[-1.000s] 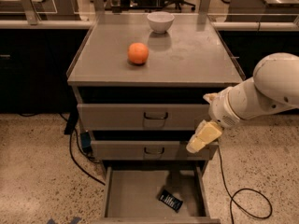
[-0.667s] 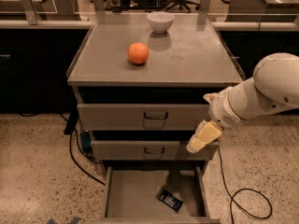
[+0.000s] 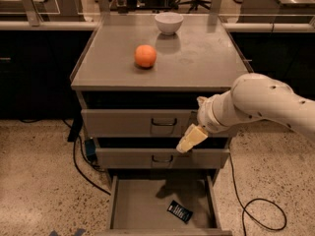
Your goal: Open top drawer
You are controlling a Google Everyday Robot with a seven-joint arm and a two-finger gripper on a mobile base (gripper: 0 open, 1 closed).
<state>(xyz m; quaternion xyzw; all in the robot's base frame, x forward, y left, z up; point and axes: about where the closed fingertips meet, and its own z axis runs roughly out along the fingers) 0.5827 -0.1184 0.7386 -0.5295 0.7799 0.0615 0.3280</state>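
1. Camera view, cabinet: a gray metal cabinet (image 3: 197, 63) is seen at the centre of the frame. An orange (image 3: 145, 56) is noted on its top, and a white bowl (image 3: 169, 22) stands well apart from it towards the back edge.
2. Camera view, drawers: the top drawer (image 3: 118, 123) is located just under the cabinet top at mid-frame, with a dark gap above its front. Its dark wire handle (image 3: 164, 123) is seen at the front's centre. The second drawer (image 3: 123, 158) lies below it. The bottom drawer (image 3: 142, 205) is pulled out at the lower edge, with a dark packet (image 3: 179, 211) lying inside.
3. Camera view, robot: the white arm (image 3: 266, 100) enters from the right. The gripper (image 3: 191, 139) is held just right of and below the top drawer's handle, against the band between the two upper drawers. The gripper is released.
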